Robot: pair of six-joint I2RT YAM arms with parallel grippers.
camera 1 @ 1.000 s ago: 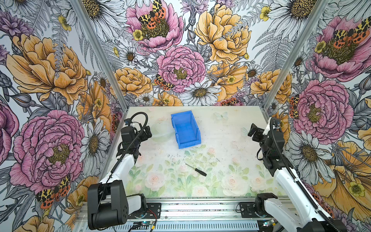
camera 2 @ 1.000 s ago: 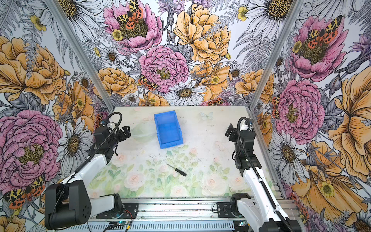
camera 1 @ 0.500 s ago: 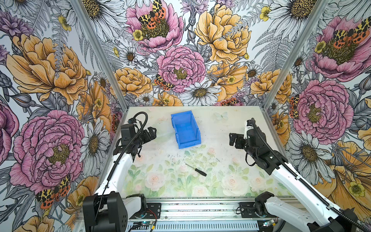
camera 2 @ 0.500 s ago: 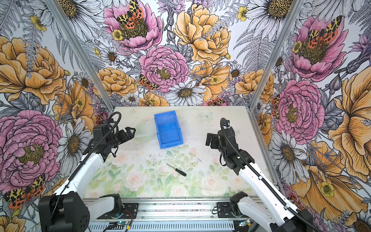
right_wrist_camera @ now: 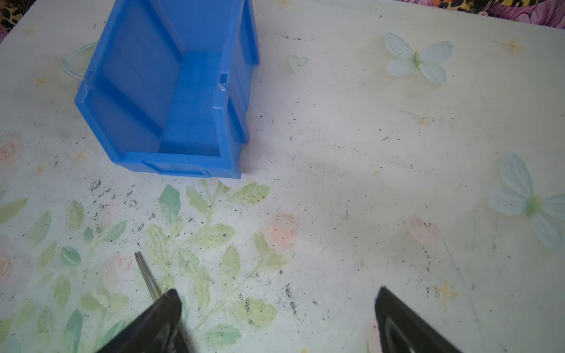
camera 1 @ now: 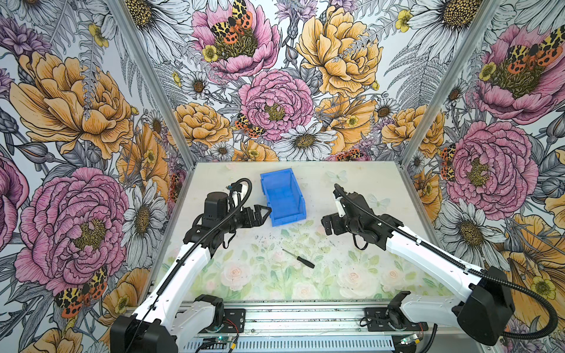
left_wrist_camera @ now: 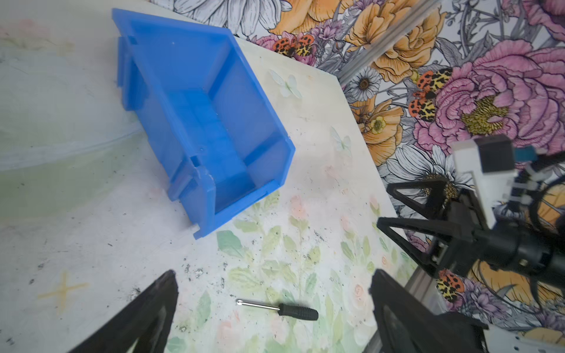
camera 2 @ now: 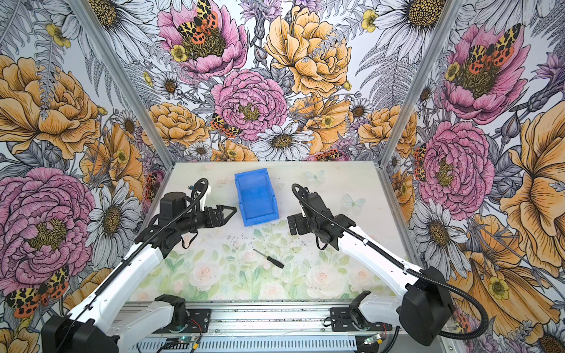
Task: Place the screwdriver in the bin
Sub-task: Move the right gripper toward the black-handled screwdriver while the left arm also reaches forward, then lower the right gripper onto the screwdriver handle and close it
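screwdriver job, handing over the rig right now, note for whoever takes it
Left claw: open, empty, beside the bin.
Right claw: open, empty, above the table, right of the bin.
Screwdriver: flat on the table, nearer the robot than the bin, untouched.
Bin: upright, empty.
Done: nothing yet.
Left: grasp the screwdriver, drop it into the bin.

The table (camera 1: 351, 189) is pale, with faded flowers and butterflies on it and little black specks (camera 1: 266, 237). A blue bin (camera 1: 284, 198) stands near the back. A small screwdriver (camera 1: 299, 258) lies flat nearer the front, away from the bin.
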